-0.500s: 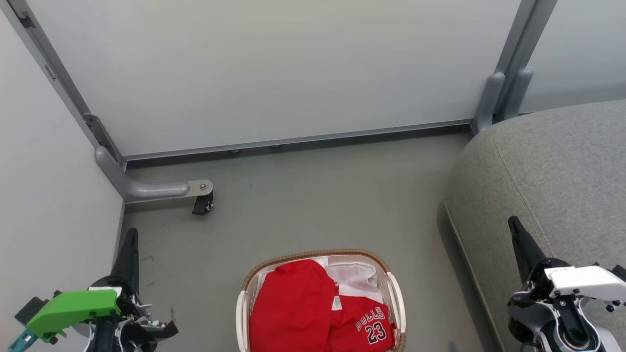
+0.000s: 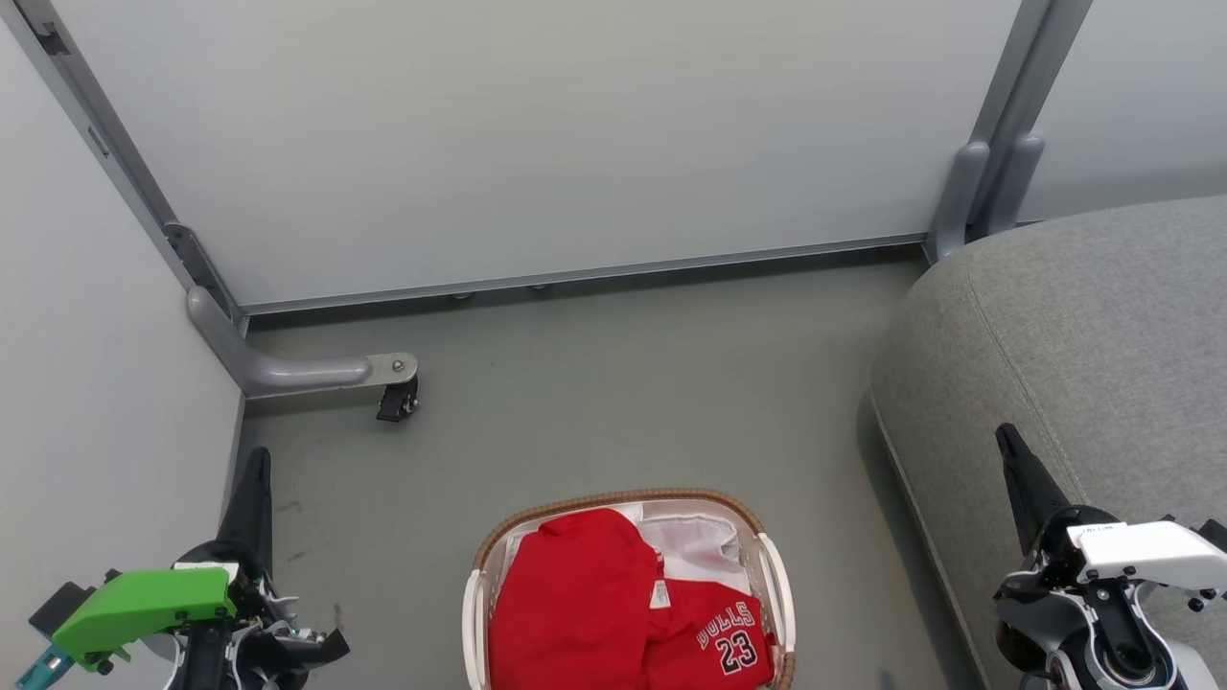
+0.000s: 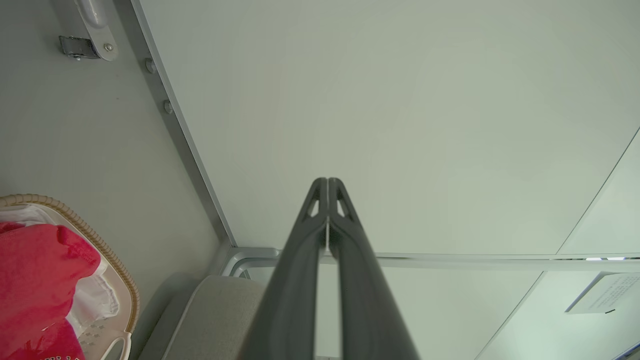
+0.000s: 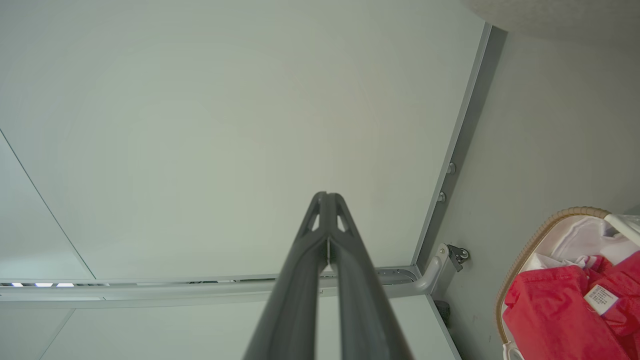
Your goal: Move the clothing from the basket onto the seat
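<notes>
Red clothing [image 2: 585, 604] sits piled in basket [image 2: 623, 497] on grey floor [image 2: 623, 402], none on seat [image 2: 1083, 326] yet. Seat is right of basket, apart. Left gripper [image 2: 257, 458] and right gripper [image 2: 1005, 436] pinched closed, empty, flanking basket.

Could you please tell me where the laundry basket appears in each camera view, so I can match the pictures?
Head view: the basket sits at the bottom centre, cut by the lower edge.
Left wrist view: the basket is in the lower left corner.
Right wrist view: the basket is in the lower right corner.
Shared landmark: the castor on the grey partition foot, left of centre, top left and lower right of centre respectively.
</notes>
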Controlling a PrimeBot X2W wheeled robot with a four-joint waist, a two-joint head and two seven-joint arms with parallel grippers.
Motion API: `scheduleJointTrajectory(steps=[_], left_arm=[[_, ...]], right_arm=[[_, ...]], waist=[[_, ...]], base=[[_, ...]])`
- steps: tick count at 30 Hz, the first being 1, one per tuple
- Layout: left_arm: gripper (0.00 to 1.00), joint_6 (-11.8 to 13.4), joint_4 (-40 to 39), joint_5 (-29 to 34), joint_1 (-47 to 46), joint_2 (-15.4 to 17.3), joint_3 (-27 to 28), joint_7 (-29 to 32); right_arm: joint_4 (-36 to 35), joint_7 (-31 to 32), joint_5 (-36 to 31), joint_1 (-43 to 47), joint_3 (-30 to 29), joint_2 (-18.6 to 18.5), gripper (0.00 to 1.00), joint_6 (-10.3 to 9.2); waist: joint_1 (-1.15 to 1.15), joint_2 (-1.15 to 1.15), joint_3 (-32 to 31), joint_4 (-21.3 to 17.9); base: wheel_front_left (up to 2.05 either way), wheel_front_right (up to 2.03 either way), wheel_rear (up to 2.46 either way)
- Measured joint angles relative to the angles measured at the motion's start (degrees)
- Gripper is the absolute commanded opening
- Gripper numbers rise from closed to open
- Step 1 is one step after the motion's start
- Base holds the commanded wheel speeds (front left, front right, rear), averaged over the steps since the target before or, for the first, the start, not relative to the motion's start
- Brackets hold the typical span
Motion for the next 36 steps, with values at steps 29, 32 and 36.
scheduleJointTrajectory(steps=[29,32,36], left_arm=[[1.00,0.14,2.79,0.01,2.17,-0.45,-0.52,-0.10],[1.00,0.14,2.77,0.10,2.47,-0.49,-1.35,-0.87],[1.00,0.14,2.50,0.27,2.47,-0.49,-2.66,-2.10]], right_arm=[[2.75,-0.14,-0.03,1.49,0.27,0.89,1.00,-0.01],[2.89,-0.90,-0.15,1.74,0.73,0.97,1.00,-0.01],[2.88,-2.00,-1.14,1.79,1.31,0.96,1.00,-0.01]], waist=[[0.00,0.00,0.01,0.00],[0.00,0.00,0.03,0.00],[0.00,0.00,0.07,0.00]], base=[[0.00,0.00,0.00],[0.00,0.00,0.00],[0.00,0.00,0.00]])
